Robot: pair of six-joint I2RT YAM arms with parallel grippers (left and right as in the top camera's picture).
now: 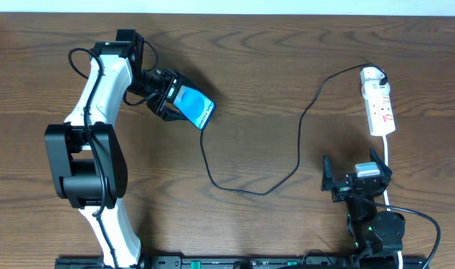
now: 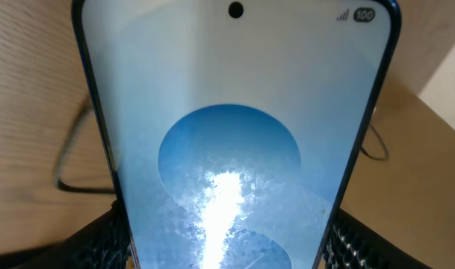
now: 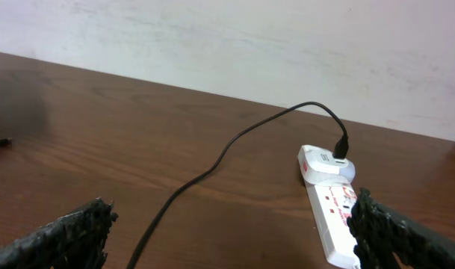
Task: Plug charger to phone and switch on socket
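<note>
Phone [image 1: 195, 107], clamped in the left gripper [image 1: 175, 97], sits at the table's [image 1: 272, 60] upper left; right gripper [image 1: 356, 170] hangs spread, empty, near the socket [image 1: 379, 108]. Risk: its wide fingers [image 3: 63, 239] may strike the adapter [image 3: 328, 164] or snag the cable [image 1: 302, 127].

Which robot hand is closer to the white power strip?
Right. The right gripper sits close in front of the power strip; the left gripper is far away on the other side, holding the phone.

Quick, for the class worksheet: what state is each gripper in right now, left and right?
Left gripper: closed, holding the phone.
Right gripper: open, holding nothing.
</note>
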